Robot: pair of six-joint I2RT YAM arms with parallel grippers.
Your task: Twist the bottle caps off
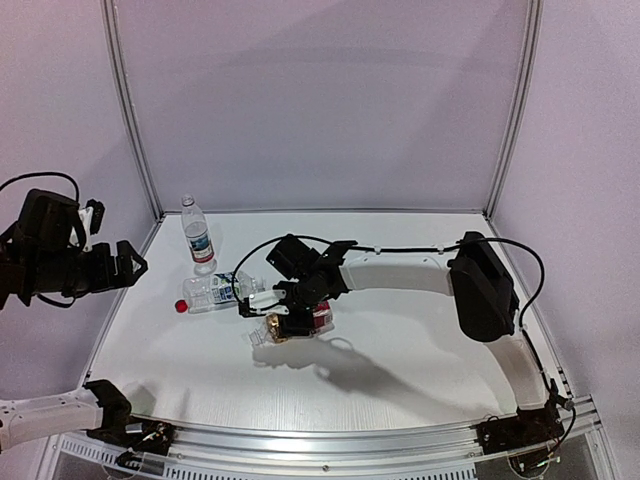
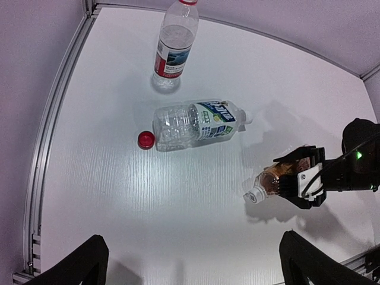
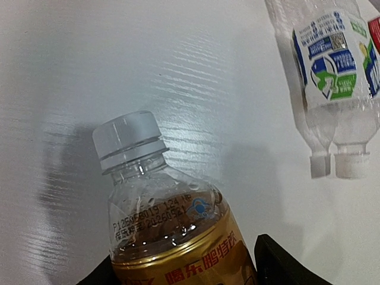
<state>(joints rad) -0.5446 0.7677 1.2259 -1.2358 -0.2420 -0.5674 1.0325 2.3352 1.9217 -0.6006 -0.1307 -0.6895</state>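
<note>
My right gripper (image 1: pixel 297 318) is shut on the amber bottle (image 3: pixel 178 237) with the red-gold label, holding it tilted just above the table. Its whitish cap (image 3: pixel 127 139) is on and points away from the fingers (image 3: pixel 285 264). A clear bottle with a green-blue label (image 2: pixel 199 122) lies on its side, white cap (image 2: pixel 246 117) on. A loose red cap (image 2: pixel 145 139) lies on the table by that bottle's base. A third clear bottle (image 2: pixel 175 41) with a red-blue label stands upright at the back left. My left gripper (image 2: pixel 193 264) hangs open and empty, high above the table's left side.
The white table (image 1: pixel 400 360) is bounded by a metal rail (image 2: pixel 44 154) on the left and by lilac walls at the back and sides. The right arm (image 1: pixel 400 272) stretches across the table's middle from the right.
</note>
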